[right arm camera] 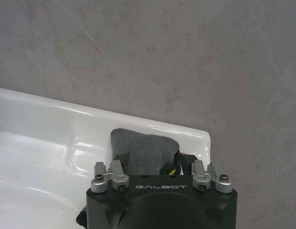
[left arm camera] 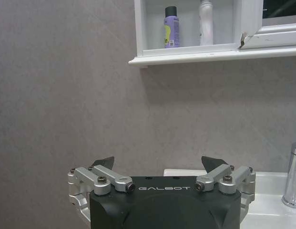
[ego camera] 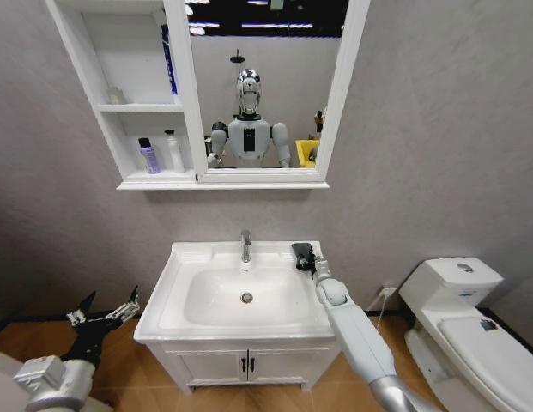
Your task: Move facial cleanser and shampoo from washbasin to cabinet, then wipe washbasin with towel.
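The black towel (ego camera: 299, 251) (right arm camera: 145, 143) lies on the back right corner of the white washbasin (ego camera: 189, 257) (right arm camera: 38, 119). My right gripper (ego camera: 304, 257) (right arm camera: 152, 158) is down on it, with its fingers opening to let go of the cloth. A purple black-capped bottle, the shampoo (ego camera: 148, 156) (left arm camera: 171, 27), and a white bottle, the facial cleanser (ego camera: 174, 151) (left arm camera: 206, 23), stand side by side on the bottom shelf of the cabinet (ego camera: 154, 182) (left arm camera: 186, 56). My left gripper (ego camera: 103, 312) (left arm camera: 158, 161) hangs open and empty, low and left of the washbasin.
A chrome tap (ego camera: 245, 245) (left arm camera: 293, 176) rises at the back of the bowl. A white toilet (ego camera: 463, 318) stands close on the right. Two cupboard doors (ego camera: 246, 365) sit under the basin. A blue item (ego camera: 167, 60) stands on the upper shelf.
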Controlling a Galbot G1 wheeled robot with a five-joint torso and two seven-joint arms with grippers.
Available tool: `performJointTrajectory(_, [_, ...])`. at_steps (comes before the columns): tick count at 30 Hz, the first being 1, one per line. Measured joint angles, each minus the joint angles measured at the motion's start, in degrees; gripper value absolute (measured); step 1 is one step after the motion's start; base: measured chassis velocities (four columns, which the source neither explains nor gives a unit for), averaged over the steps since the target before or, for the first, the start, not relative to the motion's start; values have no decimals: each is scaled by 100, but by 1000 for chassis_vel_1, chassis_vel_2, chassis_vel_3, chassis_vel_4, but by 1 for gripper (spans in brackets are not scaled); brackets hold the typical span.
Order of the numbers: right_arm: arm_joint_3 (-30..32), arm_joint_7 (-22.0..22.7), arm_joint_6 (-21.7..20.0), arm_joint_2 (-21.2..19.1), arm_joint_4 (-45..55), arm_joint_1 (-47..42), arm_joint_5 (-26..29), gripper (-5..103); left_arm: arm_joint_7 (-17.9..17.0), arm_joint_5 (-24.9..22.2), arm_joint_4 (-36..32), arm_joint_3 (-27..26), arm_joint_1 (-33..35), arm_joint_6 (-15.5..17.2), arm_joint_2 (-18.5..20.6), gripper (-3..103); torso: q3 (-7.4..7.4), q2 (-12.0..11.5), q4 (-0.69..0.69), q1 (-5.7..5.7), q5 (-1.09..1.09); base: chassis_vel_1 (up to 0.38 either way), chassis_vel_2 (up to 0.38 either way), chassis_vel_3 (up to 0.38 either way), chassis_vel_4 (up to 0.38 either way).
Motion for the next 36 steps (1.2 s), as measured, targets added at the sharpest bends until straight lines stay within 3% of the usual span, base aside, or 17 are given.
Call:
performJointTrajectory(7, [88, 145, 89, -171, 438, -184, -35, 84, 0, 0, 0, 0, 0, 0, 0, 100, 0, 0, 0, 0, 0, 0, 0, 0, 0])
performJointTrajectory(8, [88, 145, 89, -171, 438, -184, -35, 84, 0, 0, 0, 0, 0, 0, 0, 100, 0, 0, 0, 0, 0, 0, 0, 0, 0])
performJointTrajectory(10, [224, 339, 133, -310, 1089, -563, -84, 94, 0, 0, 0, 0, 0, 0, 0, 100, 0, 0, 2, 0, -1, 0, 0, 0, 0])
performJointTrajectory(13, [456, 529, -1, -374, 1893, -1175, -117, 100, 1, 0, 0, 0, 0, 0, 0, 100, 0, 0, -2, 0, 1, 0, 0, 0, 0])
performJointTrajectory(15, [598, 598, -109, -377, 2351, -1514, -138, 100, -1, 0, 0, -1, 0, 0, 0, 100, 0, 0, -2, 0, 1, 0, 0, 0, 0])
performJointTrajectory(18, [931, 957, -235, -263, 3744, -2760, -385, 100, 0, 0, 0, -1, 0, -1, 0, 100, -1, 1, 0, -2, 0, 0, 0, 0, 0])
performJointTrajectory(19, [931, 957, -235, -263, 3744, -2760, -385, 100, 0, 0, 0, -1, 0, -1, 0, 100, -1, 1, 0, -2, 0, 0, 0, 0, 0])
performJointTrajectory(25, [1169, 1098, -225, 233, 5573, -4520, -722, 100, 0, 0, 0, -1, 0, -1, 0, 100, -1, 1, 0, -2, -1, 0, 0, 0, 0])
performJointTrajectory(36, [1071, 1425, -235, 408, 6622, -5443, -1028, 100, 0, 0, 0, -1, 0, 0, 0, 100, 1, 0, 1, 3, 0, 5, -4, -9, 7])
